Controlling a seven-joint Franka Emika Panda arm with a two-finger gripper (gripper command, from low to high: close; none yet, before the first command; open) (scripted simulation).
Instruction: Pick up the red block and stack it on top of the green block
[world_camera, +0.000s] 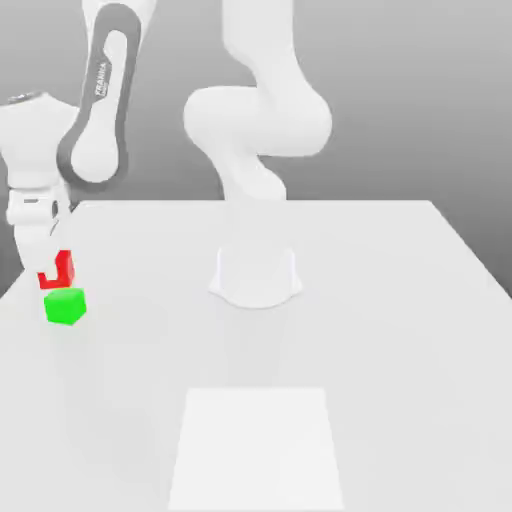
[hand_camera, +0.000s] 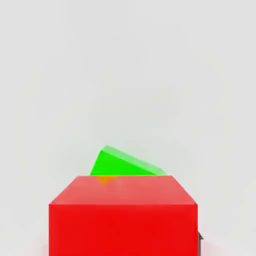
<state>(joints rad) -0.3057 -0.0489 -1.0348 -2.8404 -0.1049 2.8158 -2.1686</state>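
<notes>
1. We note the gripper (world_camera: 49, 270) at the red block (world_camera: 66, 268), exterior view's left; open or gripping, we can't tell.
2. We log red blk. just beyond the green block (world_camera: 65, 307), approx. adj.; contact unconfirmed.
3. Green blk. sits on tbl. (world_camera: 257, 350)

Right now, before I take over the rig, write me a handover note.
Gripper: down at the red block, toward the exterior view's left; I can't tell whether it holds it.
Red block: right by the gripper, just behind the green block in the exterior view.
Done: gripper brought to the red block.
Left: red is not squarely on green; confirm the grip, then lift, align and stack.
</notes>
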